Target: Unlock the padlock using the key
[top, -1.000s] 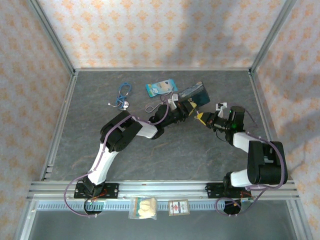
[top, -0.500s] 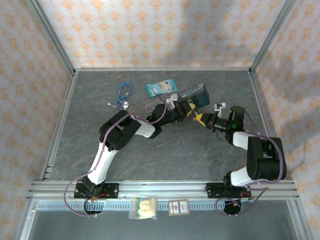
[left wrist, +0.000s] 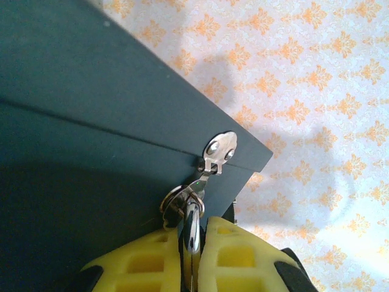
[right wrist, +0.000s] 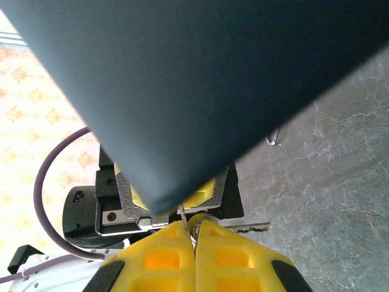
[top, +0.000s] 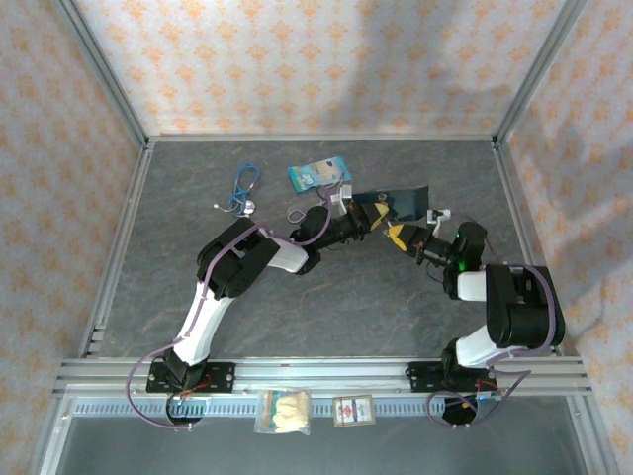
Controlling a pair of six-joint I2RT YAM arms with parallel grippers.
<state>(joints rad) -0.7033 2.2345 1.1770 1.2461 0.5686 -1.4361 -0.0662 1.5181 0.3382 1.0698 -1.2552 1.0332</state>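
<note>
Pinched the padlock (left wrist: 184,205), hung at the hasp (left wrist: 219,148) of the tilted tin (left wrist: 73,121), in the left gripper (left wrist: 194,230), nipped the likely key (right wrist: 186,218) in the right gripper (right wrist: 194,230); judged both light, stiff, slippery, best held by body and bow.

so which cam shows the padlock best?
Left wrist: the padlock hangs from the dark tin's silver hasp, pinched in the left gripper's jaws. Right wrist: the tin's underside hides most of it beyond the key in the right gripper's jaws. Top external: just a speck where the grippers meet.
</note>
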